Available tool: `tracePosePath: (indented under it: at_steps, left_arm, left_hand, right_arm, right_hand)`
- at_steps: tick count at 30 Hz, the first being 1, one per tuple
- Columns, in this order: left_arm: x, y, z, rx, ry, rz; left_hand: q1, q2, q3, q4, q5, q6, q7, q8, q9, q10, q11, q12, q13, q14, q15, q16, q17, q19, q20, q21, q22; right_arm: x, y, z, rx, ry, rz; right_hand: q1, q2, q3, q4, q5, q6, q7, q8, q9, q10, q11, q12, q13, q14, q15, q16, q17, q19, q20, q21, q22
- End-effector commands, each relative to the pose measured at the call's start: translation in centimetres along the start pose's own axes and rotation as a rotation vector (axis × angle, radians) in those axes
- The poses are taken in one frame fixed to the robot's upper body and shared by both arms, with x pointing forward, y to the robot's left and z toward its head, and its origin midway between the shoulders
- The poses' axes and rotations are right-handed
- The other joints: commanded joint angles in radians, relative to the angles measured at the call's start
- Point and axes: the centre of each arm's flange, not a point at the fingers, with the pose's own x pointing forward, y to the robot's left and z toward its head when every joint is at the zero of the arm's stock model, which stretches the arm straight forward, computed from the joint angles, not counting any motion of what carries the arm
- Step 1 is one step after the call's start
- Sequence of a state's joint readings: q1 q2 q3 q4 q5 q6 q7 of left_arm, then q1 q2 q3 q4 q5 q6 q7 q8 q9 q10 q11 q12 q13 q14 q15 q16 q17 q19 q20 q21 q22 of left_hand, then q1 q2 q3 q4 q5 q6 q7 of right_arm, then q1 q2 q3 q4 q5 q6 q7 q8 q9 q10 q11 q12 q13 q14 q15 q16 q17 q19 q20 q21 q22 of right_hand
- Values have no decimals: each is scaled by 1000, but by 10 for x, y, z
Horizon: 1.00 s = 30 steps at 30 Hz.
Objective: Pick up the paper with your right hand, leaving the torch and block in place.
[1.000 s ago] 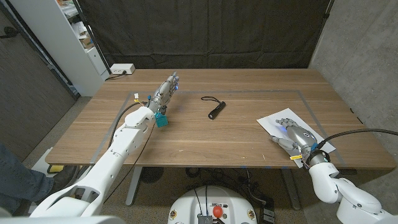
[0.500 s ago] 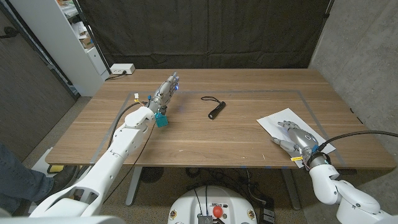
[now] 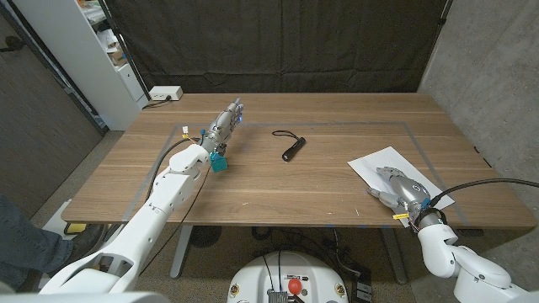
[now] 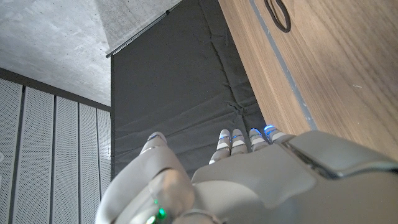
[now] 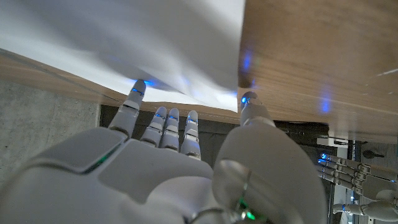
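Wooden worktop (image 3: 278,181) before a dark curtain (image 3: 278,42), with a white shelf unit (image 3: 84,50) at the robot's left. White paper (image 3: 383,164) lies at the worktop's near right edge; the right hand (image 3: 402,189) rests on its near part. The right wrist view shows only one fingertip at the sheet. Black torch (image 3: 293,150) lies mid-worktop. Left hand (image 3: 223,126), fingers extended together, holds nothing; the teal block (image 3: 220,162) sits beside its wrist.

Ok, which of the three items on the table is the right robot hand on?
The white paper at the table's right edge; the black torch and teal block lie apart from the right robot hand.
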<state>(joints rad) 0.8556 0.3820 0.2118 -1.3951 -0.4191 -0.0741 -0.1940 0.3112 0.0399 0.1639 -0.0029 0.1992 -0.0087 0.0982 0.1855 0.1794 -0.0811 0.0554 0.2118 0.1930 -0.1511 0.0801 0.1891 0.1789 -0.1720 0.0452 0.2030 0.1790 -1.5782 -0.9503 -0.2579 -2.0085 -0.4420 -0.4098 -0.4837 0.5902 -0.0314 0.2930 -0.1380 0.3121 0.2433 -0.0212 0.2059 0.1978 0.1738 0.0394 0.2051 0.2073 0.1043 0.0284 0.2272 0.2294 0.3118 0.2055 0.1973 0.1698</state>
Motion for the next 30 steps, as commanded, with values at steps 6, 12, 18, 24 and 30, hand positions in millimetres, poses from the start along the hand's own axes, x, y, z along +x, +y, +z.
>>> tracePosePath:
  at_steps: [6,12,18,24,30]
  left_arm:
    - [0,-4,-3,2,10,-4]
    - [0,-5,-3,2,13,-4]
    - [-1,-7,-4,2,15,-5]
    - [-2,-8,-4,3,14,-4]
    - [-3,-8,-4,3,17,-3]
  left_hand:
    - [1,11,3,-8,0,5,-2,7,1,-7,-3,0,3,-3,4,1,5,-52,12,-1,3]
    - [0,11,3,-8,0,6,-1,7,1,-7,-3,0,3,-3,3,1,5,-52,15,-1,3]
    - [0,12,3,-9,-1,6,-2,7,1,-7,-3,1,3,-3,3,1,5,-53,15,-1,3]
    - [0,12,3,-9,-1,6,-2,7,1,-6,-3,1,3,-2,4,1,5,-53,16,-2,4]
    - [0,13,3,-10,-1,6,-3,6,1,-7,-5,0,3,-2,5,1,5,-55,20,-2,4]
  right_arm:
    - [1,6,-5,-9,9,-10]
    - [0,8,-5,-23,14,-47]
    - [-2,11,-4,-42,19,-78]
    - [-2,12,-4,-45,22,-96]
    - [-2,13,-1,-51,25,-148]
  right_hand:
    - [20,9,12,-3,21,41,13,14,3,46,-5,21,6,55,-11,25,8,79,-5,26,6]
    - [62,24,33,-10,34,121,9,33,3,140,-21,46,10,139,-35,56,18,227,-31,57,5]
    - [127,70,63,-13,23,249,-12,63,4,262,-55,73,12,278,-76,112,36,351,-113,73,6]
    - [157,88,68,-17,10,302,-18,75,4,314,-67,84,13,328,-86,139,49,389,-137,77,6]
    - [205,125,73,-20,-19,409,-45,105,7,426,-98,114,14,412,-115,190,73,429,-162,79,7]
